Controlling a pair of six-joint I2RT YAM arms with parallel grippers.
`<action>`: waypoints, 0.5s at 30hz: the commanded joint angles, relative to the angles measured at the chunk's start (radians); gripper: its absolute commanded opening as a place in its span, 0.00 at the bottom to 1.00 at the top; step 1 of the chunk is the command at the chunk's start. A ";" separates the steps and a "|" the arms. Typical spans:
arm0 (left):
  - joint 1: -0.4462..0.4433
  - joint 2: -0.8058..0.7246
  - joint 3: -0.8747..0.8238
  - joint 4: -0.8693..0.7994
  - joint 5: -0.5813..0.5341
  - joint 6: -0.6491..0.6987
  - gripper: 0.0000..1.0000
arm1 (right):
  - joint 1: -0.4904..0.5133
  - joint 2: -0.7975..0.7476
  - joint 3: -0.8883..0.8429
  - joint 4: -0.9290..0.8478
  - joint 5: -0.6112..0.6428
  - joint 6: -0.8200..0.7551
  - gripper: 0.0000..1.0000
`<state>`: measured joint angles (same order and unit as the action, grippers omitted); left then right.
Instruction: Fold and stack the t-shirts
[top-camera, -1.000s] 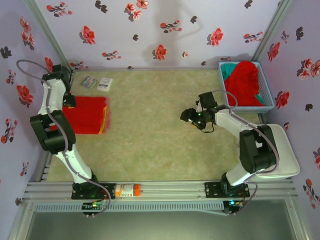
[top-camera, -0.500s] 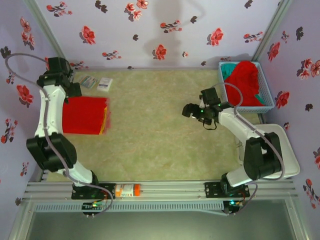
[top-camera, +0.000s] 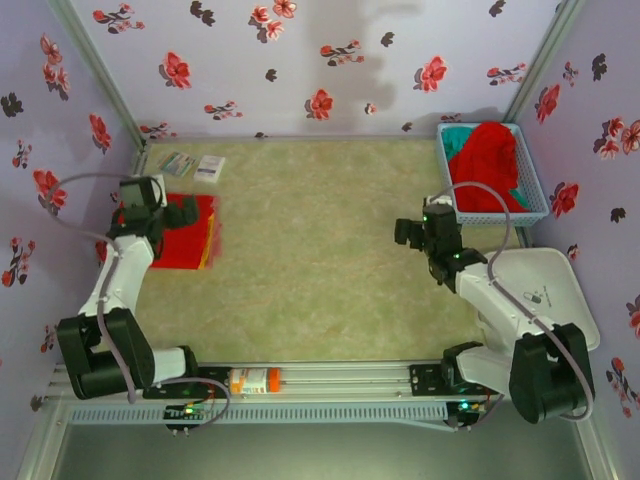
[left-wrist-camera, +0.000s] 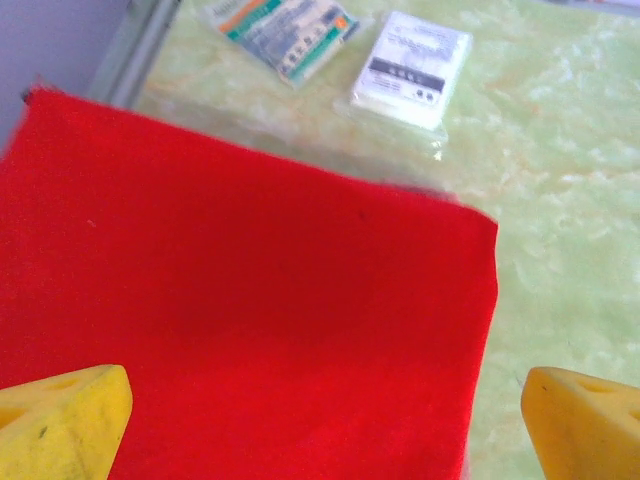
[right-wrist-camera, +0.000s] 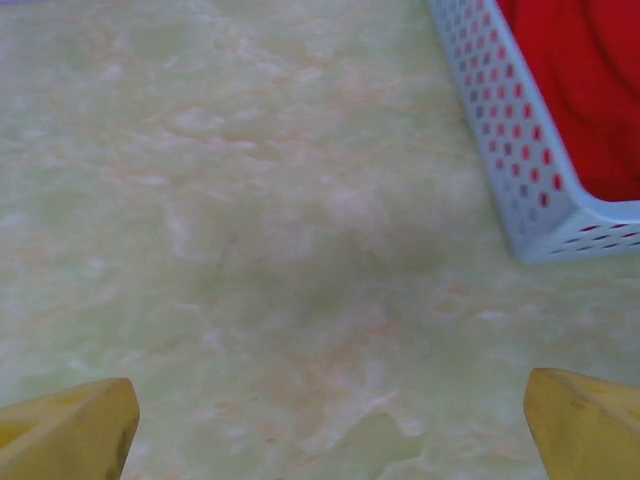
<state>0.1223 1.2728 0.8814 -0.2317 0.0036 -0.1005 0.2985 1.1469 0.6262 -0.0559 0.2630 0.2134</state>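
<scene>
Left claw (left-wrist-camera: 325, 428): released, fingers spread wide with nothing between them; it hangs well above the folded stack, well apart from the basket.
Right claw (right-wrist-camera: 325, 425): released and empty; it is raised well over bare counter (top-camera: 320, 250), just beside the basket's near corner.
Folded stack (left-wrist-camera: 250, 300): a flat red rectangle with square edges, at the counter end opposite the basket. It probably sits there to keep finished work clear of unsorted cloth.
Orange-yellow edge (top-camera: 208, 240): peeks out from under the red on the stack's basket-facing side, likely a lower layer.
Basket (top-camera: 490, 216): blue mesh, in the far corner of the counter, serving as the supply bin.
Red heap (top-camera: 490, 160): crumpled and unfolded, piled above the basket's rim.
Teal shirt (top-camera: 455, 135): tucked in the basket's back corner, behind the red heap.
Reason for poses: judged from the open, empty fingers, one fold is finished and the right claw is placed to draw the next shirt.
Packets (left-wrist-camera: 410, 65): lie flat beyond the stack, apart from it and far from the basket.
Count: two claws, one basket, one stack, two packets and one teal shirt. The red shirts cannot be counted, in the heap or in the stack.
</scene>
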 joint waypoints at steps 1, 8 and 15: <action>-0.003 -0.041 -0.123 0.309 0.003 -0.053 1.00 | -0.018 -0.030 -0.068 0.216 0.117 -0.128 0.99; -0.100 0.007 -0.265 0.524 -0.157 0.099 1.00 | -0.089 0.057 -0.189 0.456 0.084 -0.170 0.99; -0.105 0.065 -0.414 0.799 -0.137 0.082 1.00 | -0.131 0.224 -0.208 0.671 0.076 -0.182 0.99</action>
<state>0.0223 1.3106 0.5152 0.3721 -0.1169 -0.0406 0.1795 1.3468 0.4221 0.4503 0.3164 0.0616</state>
